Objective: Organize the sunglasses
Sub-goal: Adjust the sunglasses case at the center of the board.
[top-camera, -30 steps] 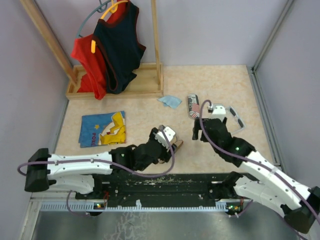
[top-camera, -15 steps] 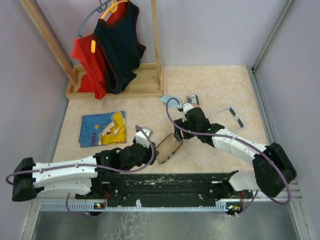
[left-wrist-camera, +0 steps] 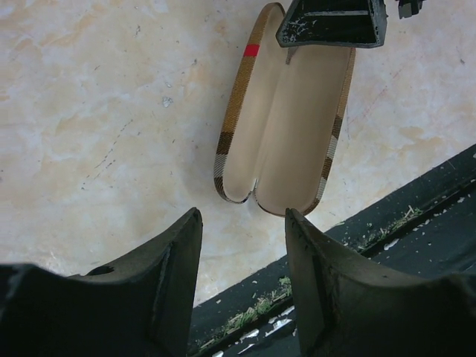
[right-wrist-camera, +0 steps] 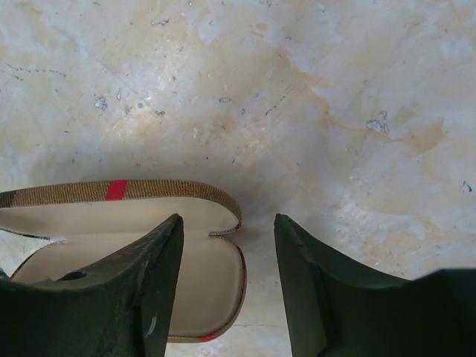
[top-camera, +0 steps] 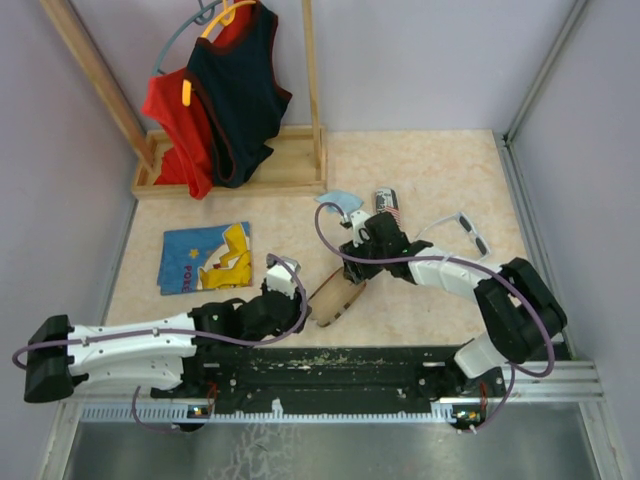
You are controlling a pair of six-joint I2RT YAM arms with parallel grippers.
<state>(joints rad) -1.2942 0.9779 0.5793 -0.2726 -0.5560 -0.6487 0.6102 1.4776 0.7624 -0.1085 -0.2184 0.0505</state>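
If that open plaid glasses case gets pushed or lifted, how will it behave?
The plaid case holds a firm shell shape, so probably stiff and light. Lying open on its curved backs, it may rock or slide on the smooth table. Lifted by one half, it could fold shut.

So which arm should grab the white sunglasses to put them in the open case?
Right, probably. The white-grey sunglasses lie on the right side, much nearer the open right gripper. The left gripper is open too, but sits on the far side of the plaid case.
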